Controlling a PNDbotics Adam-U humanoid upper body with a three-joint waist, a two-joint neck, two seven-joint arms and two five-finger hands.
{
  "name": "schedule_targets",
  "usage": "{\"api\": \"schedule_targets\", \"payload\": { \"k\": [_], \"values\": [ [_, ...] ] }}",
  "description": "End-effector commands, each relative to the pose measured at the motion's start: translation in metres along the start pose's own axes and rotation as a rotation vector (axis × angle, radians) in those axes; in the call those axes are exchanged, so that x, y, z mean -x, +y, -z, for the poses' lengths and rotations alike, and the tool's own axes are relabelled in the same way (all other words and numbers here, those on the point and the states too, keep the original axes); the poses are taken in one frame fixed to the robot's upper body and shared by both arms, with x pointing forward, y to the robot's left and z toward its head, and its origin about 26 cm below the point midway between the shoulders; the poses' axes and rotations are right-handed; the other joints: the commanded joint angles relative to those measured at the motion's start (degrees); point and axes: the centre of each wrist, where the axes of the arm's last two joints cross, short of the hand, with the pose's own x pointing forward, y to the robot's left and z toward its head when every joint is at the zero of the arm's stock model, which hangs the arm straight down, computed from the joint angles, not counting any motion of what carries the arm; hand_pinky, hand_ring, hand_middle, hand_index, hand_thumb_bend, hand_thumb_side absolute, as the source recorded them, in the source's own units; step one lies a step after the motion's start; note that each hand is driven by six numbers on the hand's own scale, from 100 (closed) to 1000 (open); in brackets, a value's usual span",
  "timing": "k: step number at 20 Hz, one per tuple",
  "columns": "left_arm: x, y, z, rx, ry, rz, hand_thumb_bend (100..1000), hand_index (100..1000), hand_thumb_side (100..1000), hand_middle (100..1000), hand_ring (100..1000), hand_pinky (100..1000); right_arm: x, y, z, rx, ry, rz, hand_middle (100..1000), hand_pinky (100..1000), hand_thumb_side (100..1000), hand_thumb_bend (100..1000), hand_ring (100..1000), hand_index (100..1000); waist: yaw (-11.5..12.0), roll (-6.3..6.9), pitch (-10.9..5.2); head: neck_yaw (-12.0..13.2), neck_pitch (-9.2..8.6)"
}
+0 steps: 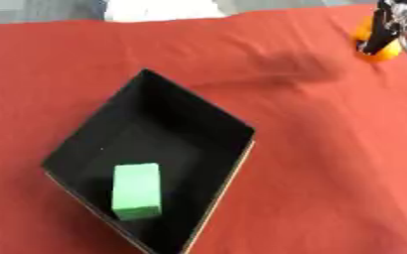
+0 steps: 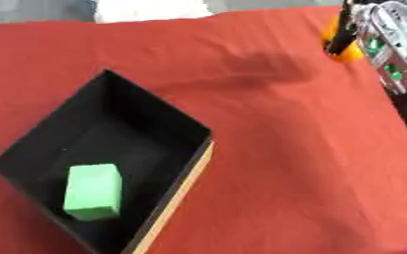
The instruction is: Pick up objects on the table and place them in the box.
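Green rectangular foam block (image 1: 137, 191) lies inside the black open-topped cardboard box (image 1: 94, 134) on the red tablecloth (image 1: 320, 163). Far right, the right hand (image 2: 382, 42) holds a round orange object (image 2: 344, 49), fingers curled about it. Step: carrying; next, travel left over the box.

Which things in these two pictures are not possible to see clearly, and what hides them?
- Orange object: both views, a round shape only, blurred and partly covered by the right hand.
- Right hand's fingers: blurred, but in view and shut on the orange object.
- Left hand: in neither view.
- Box: near corner cut off by the bottom edge, nearer than the green block.
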Motion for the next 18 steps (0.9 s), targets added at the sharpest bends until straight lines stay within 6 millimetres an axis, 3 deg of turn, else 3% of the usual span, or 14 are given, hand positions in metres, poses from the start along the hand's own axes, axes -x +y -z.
{"api": "schedule_targets", "payload": {
  "k": [1,18],
  "values": [
    [-0.004,0.005,0.006,0.006,-0.035,0.017,100,803,567,696,823,529,0.002,-0.030,-0.018,0.076,-0.063,-0.028,275,172,100,352,355,342,-0.24,-0.15,-1.64,0.42,0.71],
    [-0.004,0.004,0.006,0.008,-0.033,0.010,100,804,550,695,818,535,-0.042,-0.054,-0.114,0.112,-0.670,-0.153,282,180,100,361,363,348,-0.37,-1.19,-3.90,2.01,2.97]
  ]
}}
